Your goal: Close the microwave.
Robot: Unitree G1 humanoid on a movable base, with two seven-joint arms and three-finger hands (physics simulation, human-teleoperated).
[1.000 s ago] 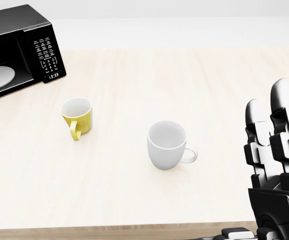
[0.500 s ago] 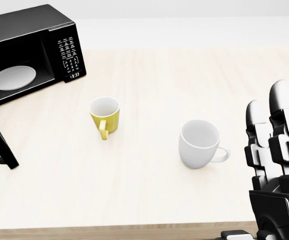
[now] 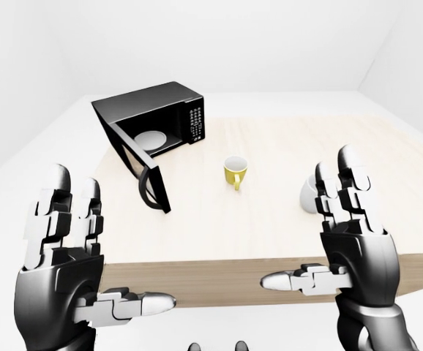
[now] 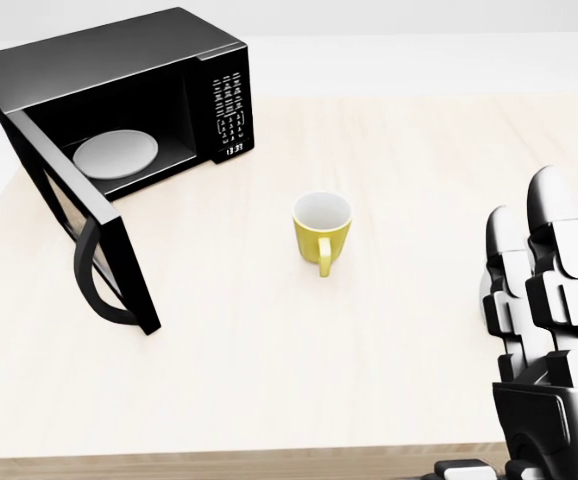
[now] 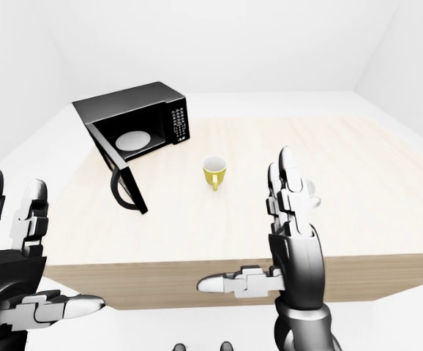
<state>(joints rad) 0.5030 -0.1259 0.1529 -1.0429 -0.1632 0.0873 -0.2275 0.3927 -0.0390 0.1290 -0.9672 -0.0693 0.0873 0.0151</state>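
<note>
Your left hand (image 3: 72, 252) and right hand (image 3: 350, 234) both hang short of the table's (image 4: 409, 150) near edge, fingers spread and empty, while the black microwave (image 4: 129, 90) sits at the upper left of the head view with its door (image 4: 89, 235) swung wide toward you and a white plate (image 4: 116, 154) inside. The likely slip is a push near the hinge, or one landing on the curved handle (image 4: 94, 290) at an angle, which could shove the whole oven across the wood rather than latch it. Watch the right hand too, since a sweep leftward could clip the yellow mug (image 4: 322, 228) or the white cup (image 3: 308, 194) just beyond its fingers.
</note>
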